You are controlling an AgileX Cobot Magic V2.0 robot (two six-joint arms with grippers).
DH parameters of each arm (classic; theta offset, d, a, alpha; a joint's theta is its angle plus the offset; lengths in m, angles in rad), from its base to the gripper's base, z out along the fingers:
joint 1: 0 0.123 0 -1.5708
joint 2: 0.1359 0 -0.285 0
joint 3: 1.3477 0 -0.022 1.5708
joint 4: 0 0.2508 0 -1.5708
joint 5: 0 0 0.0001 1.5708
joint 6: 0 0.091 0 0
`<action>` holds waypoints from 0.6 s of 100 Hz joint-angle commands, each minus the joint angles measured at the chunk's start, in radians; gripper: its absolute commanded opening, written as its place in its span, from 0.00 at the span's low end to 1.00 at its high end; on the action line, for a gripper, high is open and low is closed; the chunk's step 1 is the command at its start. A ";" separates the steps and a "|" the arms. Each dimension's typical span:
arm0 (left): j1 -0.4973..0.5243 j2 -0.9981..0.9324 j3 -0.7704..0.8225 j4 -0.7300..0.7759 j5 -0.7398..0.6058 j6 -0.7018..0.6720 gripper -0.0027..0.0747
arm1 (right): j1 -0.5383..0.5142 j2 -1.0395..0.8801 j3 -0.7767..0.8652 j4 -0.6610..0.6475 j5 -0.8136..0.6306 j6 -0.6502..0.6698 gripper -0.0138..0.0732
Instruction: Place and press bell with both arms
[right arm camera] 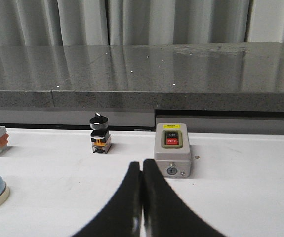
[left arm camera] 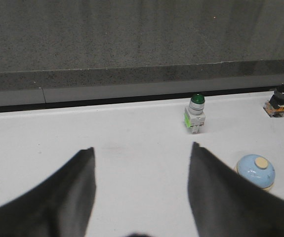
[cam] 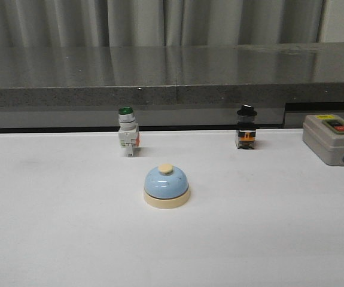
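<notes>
My left hand (left arm camera: 142, 190) open, empty; right hand (right arm camera: 142, 197) closed, empty. Bell (cam: 166, 186) upright mid tabletop (cam: 52, 227), probably unplaced. Green switch (cam: 127, 139) at bell's 11 o'clock: approach clear, grip base squarely.

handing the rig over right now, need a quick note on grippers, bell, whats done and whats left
Left gripper: open, empty, above the bare table, with the bell off to one side of it.
Right gripper: fingers closed together, holding nothing, pointing toward the grey switch box.
The bell stands upright near the middle of the table, in front of the green-capped push button and the black selector switch, touching neither.
Done: nothing can be confirmed; neither gripper is on the bell.
Left: pick it up, place it, press its cream button.
</notes>
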 commanded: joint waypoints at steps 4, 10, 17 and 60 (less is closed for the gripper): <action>0.005 0.002 -0.026 -0.012 -0.071 -0.007 0.21 | -0.007 -0.019 -0.015 -0.013 -0.084 -0.004 0.09; 0.005 0.002 -0.026 -0.012 -0.075 -0.007 0.09 | -0.007 -0.019 -0.015 -0.013 -0.084 -0.004 0.09; 0.005 0.003 -0.026 -0.012 -0.078 -0.007 0.01 | -0.007 -0.019 -0.015 -0.013 -0.084 -0.004 0.09; 0.005 0.003 -0.026 -0.012 -0.078 -0.007 0.01 | -0.007 -0.019 -0.015 -0.013 -0.084 -0.004 0.09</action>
